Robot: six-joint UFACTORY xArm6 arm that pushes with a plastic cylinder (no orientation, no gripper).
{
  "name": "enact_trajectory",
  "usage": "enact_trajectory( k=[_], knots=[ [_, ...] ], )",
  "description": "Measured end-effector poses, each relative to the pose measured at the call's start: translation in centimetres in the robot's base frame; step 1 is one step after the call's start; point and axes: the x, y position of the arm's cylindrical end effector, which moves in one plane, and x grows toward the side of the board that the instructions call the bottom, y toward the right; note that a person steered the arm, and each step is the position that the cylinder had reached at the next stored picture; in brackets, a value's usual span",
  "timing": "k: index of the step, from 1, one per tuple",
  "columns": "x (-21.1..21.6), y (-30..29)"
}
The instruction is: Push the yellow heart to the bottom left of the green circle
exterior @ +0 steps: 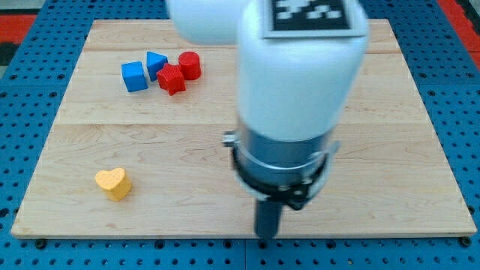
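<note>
So the heart block (113,183) sits alone at lower left of the tabletop (390,135). Four blocks cluster upper left: cube (134,76), triangle (156,64), star-ish one (172,79), cylinder (189,65), left to right. My tip (267,234) is bottom center, well apart from all.

Lab: blue pegboard (30,30), marker-tagged arm (300,75)

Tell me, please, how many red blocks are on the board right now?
2. A red cylinder and a red star-like block touch near the view's top left, beside two blue blocks. The arm covers the board's middle, so others may be hidden.
</note>
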Motion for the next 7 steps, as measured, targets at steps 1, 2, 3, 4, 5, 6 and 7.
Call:
enact_trajectory(
  k=[1, 2, 3, 4, 5, 6, 7],
  knots=[
    [0.0, -3.6],
    [0.1, -6.8],
    [0.1, -10.6],
    [0.1, -18.7],
    [0.1, -25.4],
    [-0.6, -23.9],
    [-1.8, -22.9]
  ],
)
